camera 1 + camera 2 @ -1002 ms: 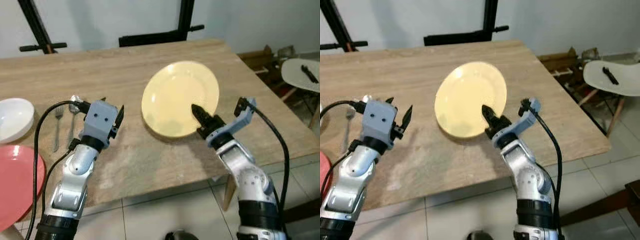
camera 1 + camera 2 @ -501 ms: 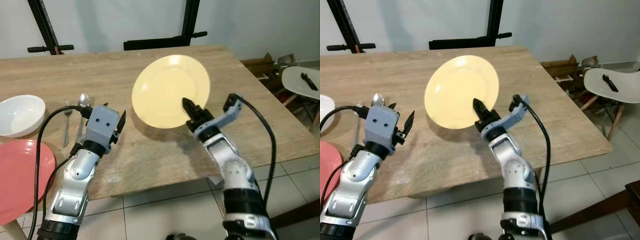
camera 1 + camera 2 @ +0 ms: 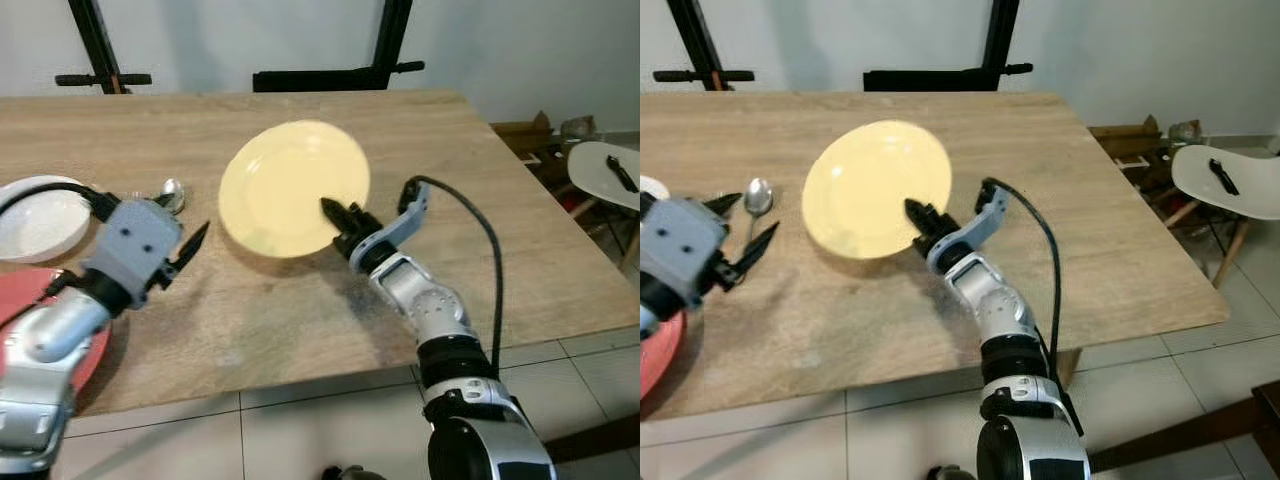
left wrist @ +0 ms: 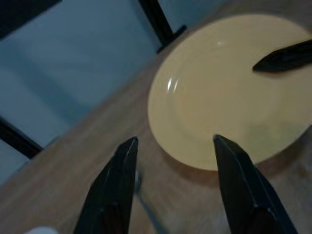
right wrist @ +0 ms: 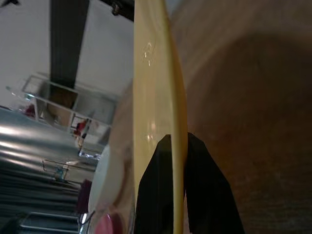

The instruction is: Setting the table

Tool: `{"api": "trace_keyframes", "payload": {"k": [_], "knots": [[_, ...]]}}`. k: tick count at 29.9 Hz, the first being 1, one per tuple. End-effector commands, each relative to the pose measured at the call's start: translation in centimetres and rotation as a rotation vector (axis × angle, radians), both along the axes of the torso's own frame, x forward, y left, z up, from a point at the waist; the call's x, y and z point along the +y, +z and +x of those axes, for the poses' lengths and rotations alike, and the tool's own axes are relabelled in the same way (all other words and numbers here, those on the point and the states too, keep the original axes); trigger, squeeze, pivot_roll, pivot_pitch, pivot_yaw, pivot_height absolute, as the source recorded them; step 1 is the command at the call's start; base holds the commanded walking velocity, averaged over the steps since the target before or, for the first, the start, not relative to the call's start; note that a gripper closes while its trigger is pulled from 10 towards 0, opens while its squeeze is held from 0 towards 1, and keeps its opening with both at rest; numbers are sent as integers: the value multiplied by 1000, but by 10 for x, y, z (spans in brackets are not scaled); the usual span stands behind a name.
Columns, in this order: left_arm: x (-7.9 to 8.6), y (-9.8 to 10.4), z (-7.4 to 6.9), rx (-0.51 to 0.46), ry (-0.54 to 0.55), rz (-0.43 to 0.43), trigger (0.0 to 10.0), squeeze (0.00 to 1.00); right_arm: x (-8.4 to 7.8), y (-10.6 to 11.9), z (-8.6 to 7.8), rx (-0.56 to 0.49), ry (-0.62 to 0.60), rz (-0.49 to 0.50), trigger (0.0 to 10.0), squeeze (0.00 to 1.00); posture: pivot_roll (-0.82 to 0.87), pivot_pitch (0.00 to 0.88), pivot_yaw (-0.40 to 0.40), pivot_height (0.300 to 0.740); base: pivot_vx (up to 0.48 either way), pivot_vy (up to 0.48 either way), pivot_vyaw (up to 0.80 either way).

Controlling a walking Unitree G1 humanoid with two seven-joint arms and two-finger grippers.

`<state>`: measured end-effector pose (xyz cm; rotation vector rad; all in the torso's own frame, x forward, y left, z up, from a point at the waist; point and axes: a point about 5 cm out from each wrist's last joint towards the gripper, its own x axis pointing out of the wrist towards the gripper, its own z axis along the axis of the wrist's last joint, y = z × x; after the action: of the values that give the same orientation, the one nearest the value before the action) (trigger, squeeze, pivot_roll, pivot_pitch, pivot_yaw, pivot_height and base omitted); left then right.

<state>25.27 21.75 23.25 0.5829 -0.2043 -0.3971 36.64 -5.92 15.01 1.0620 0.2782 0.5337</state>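
My right gripper [image 3: 340,215] is shut on the near right rim of a pale yellow plate [image 3: 290,185], which tilts up above the wooden table [image 3: 450,150]; in the right wrist view the plate's edge [image 5: 163,97] runs between the two black fingers [image 5: 153,195]. My left gripper [image 3: 192,245] is open, hanging a little left of the plate with nothing between its fingers [image 4: 114,195]. The left wrist view looks at the yellow plate [image 4: 234,92] from the side. A spoon [image 3: 757,195] lies on the table left of the plate.
A white bowl [image 3: 35,215] sits at the table's left edge, and a red plate [image 3: 85,350] lies at the near left corner. Black stand legs [image 3: 340,75] rise behind the table. A white chair [image 3: 605,170] stands to the right.
My right gripper has carried the yellow plate leftwards and lower over the table. The left arm has swung out to the left, and the camera has shifted.
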Motion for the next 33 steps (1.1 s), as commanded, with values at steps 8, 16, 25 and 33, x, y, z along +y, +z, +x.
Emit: {"api": "trace_keyframes", "payload": {"k": [8, 16, 25, 33], "knots": [[-6, 7, -17, 127, -124, 12, 10000, 0, 29, -3, 6, 60, 14, 11, 10000, 0, 86, 56, -17, 740, 0, 0, 0], [13, -12, -39, 377, -128, -68, 10000, 0, 30, 1, 12, 58, -8, 17, 10000, 0, 93, 54, -10, 740, 0, 0, 0], [13, -5, -36, 344, -92, -82, 10000, 0, 30, 0, 14, 56, -18, 4, 10000, 1000, 98, 46, -18, 740, 0, 0, 0], [9, -5, -35, 363, -102, -98, 10000, 0, 19, 1, 17, 19, -41, -30, 10000, 0, 83, 41, -16, 740, 0, 0, 0]]}}
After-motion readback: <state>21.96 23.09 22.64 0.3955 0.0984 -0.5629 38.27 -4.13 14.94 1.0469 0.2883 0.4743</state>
